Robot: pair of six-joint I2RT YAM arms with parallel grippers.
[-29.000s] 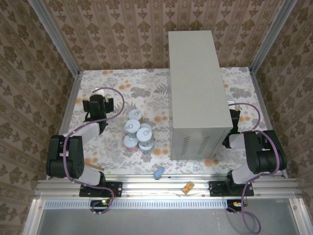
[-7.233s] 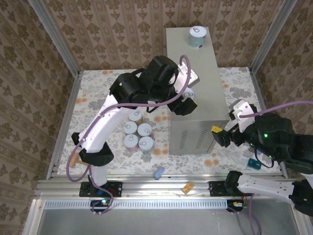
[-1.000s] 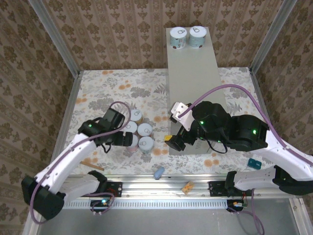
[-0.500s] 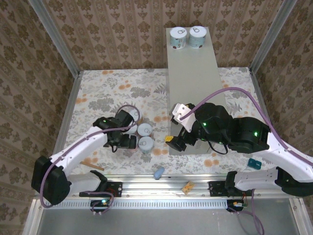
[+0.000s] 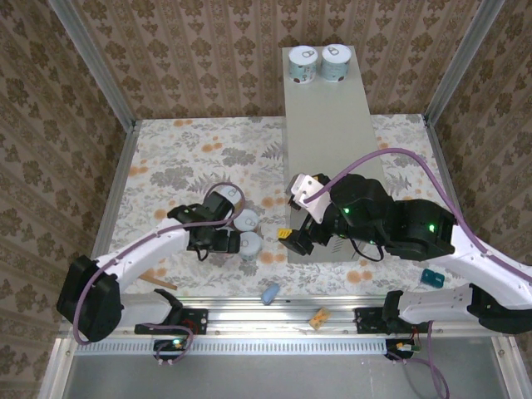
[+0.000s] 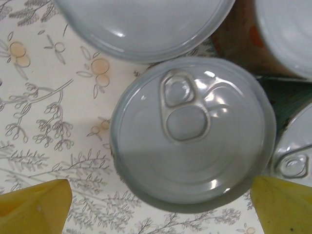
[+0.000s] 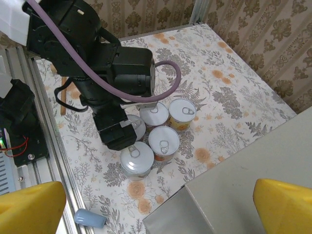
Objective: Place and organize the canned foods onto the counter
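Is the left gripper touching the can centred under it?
Cannot tell. In the left wrist view, floor shows between one fingertip and the can; the other fingertip meets its rim, with no gap visible.

Floral floor (image 5: 166, 158) carries everything here. Right under the left gripper (image 6: 157, 204), one can (image 6: 192, 146) stands upright on it, lid up, framed between the jaws. Three more cans crowd in: two beyond the fingertips, one outside a finger, rims close together. Beneath the right gripper (image 7: 156, 209), the grey counter (image 7: 253, 161) stands on the floor, the cluster (image 7: 161, 139) just beyond its corner. A blue lump (image 7: 90, 218) lies off to one finger's side. On the counter top, two cans (image 5: 320, 64) sit side by side at the far end, well beyond both sets of jaws.
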